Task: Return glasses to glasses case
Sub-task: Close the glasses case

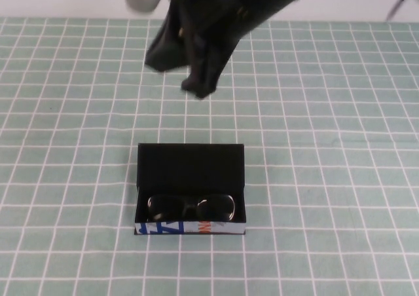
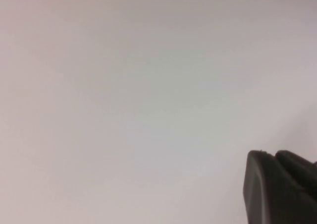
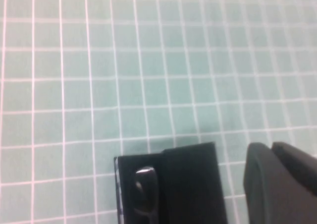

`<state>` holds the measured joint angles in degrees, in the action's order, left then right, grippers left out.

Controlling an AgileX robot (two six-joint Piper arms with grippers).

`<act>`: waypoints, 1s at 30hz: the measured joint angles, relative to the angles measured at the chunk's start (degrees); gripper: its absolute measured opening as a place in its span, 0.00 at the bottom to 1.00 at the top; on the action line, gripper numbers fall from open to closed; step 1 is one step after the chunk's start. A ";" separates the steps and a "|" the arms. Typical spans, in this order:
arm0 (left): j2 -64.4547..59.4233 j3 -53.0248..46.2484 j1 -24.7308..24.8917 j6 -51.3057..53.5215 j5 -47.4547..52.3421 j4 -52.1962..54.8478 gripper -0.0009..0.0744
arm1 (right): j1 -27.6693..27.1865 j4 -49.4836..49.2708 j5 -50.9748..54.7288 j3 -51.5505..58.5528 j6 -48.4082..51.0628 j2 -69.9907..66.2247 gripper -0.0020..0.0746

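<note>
With glasses (image 1: pixel 191 207) cased, right gripper (image 1: pixel 198 86) seemingly shut, well apart.

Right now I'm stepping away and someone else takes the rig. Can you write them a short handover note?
Right pincer: shut, empty, raised over the mat behind the glasses case.
Left pincer: seen only in its own wrist view against a blank background, away from the work.
Glasses: lying inside the case's tray, lenses up.
Case: on the green grid mat, flap lid open and standing up behind the tray.
Done: glasses returned.
Left: closing the lid, if wanted.
</note>
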<state>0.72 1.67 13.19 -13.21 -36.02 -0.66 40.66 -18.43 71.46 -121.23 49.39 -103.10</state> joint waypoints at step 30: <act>-42.29 47.64 0.00 9.43 91.24 1.53 0.01 | -15.85 -0.56 -2.91 -0.54 -15.10 -3.66 0.01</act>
<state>-41.57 49.31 13.19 -3.78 55.22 0.87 24.80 -18.99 68.55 -121.77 34.29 -106.76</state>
